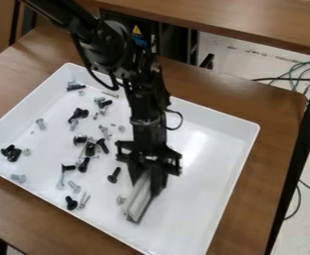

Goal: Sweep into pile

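Observation:
In the camera view the black gripper [149, 183] hangs over the white tray [204, 134], right of its middle, shut on a grey bar-shaped sweeping tool [138, 201]. The tool slants down to the left, its lower end low over the tray floor. Loose black and silver screws and bolts lie scattered over the tray's left half. A black screw [114, 175] lies just left of the gripper, and a small silver one [121, 199] is beside the tool. Further left are a black bolt [71, 202] and a dark cluster [11, 153].
The tray's raised walls surround the work area on a brown wooden table [263, 104]. Behind it stands another wooden surface [237, 20]. Cables [297, 74] lie on the floor at the right. The arm enters from the upper left.

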Robot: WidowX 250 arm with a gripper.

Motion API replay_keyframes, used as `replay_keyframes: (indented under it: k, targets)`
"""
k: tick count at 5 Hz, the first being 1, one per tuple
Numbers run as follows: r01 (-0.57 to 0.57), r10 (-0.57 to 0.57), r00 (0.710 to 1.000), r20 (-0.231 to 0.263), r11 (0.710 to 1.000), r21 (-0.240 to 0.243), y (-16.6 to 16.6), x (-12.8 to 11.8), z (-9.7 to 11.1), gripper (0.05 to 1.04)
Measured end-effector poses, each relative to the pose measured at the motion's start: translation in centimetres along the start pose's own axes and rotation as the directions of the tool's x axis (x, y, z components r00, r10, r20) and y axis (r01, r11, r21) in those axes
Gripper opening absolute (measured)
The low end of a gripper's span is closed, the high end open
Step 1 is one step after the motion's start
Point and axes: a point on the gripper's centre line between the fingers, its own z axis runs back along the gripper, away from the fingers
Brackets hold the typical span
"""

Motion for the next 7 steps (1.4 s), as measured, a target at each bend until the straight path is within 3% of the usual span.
replay_keyframes:
  k: [1,3,4,5,6,7]
  targets:
    - [-0.061,0.062,0.998,-0.005,0.995,0.074,4.6,0.8,0.8,0.362]
    - [-0.095,0.095,0.995,0.007,0.993,0.066,9.8,0.3,1.5,0.362]
    - [-0.092,0.092,0.996,0.001,0.994,0.059,9.4,0.7,2.0,0.362]
    - [-0.144,0.144,0.989,0.018,0.99,-0.004,7.5,0.5,2.2,0.362]
    - [-0.161,0.163,0.984,0.065,0.986,-0.034,5.5,-0.4,5.1,0.362]
    - [-0.101,0.101,0.991,0.089,0.995,-0.003,2.2,0.2,6.8,0.362]
